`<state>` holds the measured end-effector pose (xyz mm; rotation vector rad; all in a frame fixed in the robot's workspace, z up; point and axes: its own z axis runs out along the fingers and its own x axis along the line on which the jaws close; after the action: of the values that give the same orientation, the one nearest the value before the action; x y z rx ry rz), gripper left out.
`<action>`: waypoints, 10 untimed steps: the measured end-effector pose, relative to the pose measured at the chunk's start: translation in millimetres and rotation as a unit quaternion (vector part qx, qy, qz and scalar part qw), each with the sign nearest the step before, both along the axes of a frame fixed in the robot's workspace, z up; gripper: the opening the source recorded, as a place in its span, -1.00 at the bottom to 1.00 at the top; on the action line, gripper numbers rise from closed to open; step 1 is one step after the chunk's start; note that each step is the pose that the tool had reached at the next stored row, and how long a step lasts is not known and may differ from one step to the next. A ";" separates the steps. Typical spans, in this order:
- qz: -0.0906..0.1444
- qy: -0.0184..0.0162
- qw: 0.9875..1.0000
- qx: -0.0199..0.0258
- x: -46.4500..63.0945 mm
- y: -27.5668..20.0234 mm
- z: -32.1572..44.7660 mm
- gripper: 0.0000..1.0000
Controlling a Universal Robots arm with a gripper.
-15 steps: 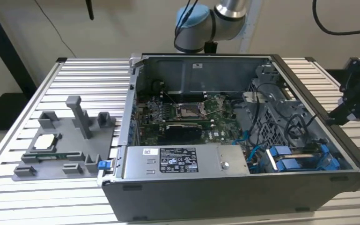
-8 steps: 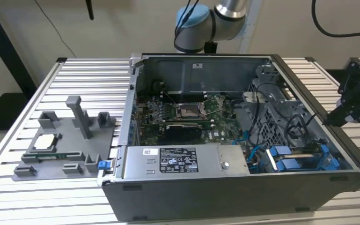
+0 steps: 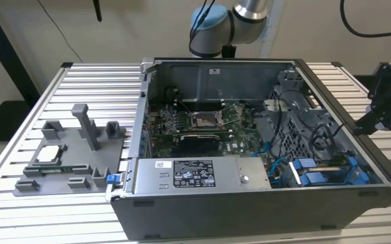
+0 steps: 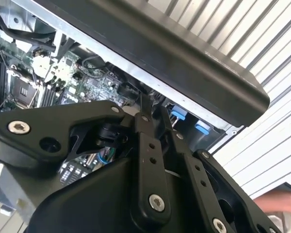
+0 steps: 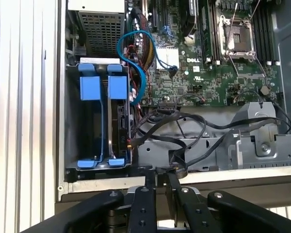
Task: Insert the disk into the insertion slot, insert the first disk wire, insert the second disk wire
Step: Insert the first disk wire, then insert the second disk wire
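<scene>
Your gripper [image 5: 158, 171] hangs at the rim of the open computer case [image 5: 242, 175]. Whether its fingers [image 5: 145, 206] are open or pinch a cable end cannot be told. In the exterior view the gripper [image 3: 368, 122] stands just outside the case wall on the exterior view's right. The disk [image 5: 121, 124] already sits in its slot [image 5: 72, 126], at the near corner of the case on that same side, beside a second blue frame [image 5: 90, 88]. By that showing, the wire steps are in hand. Loose black cables [image 5: 184, 127] tangle between gripper and disk. Reaching the disk's connector calls for a clean line past the rim.
</scene>
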<state>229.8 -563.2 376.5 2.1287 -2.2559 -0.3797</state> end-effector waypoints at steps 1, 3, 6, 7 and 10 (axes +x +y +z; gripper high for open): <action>-0.001 0.000 1.000 0.000 0.0 0.1 -0.3 1.00; -0.002 0.000 1.000 0.000 0.0 0.3 -1.0 1.00; -0.005 0.000 1.000 0.000 0.0 0.3 -2.9 1.00; -0.006 0.000 1.000 0.000 0.0 0.3 -3.4 1.00; -0.009 0.000 1.000 0.000 0.0 0.3 -4.6 1.00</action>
<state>229.8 -562.9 371.8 2.1093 -2.2770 -0.3799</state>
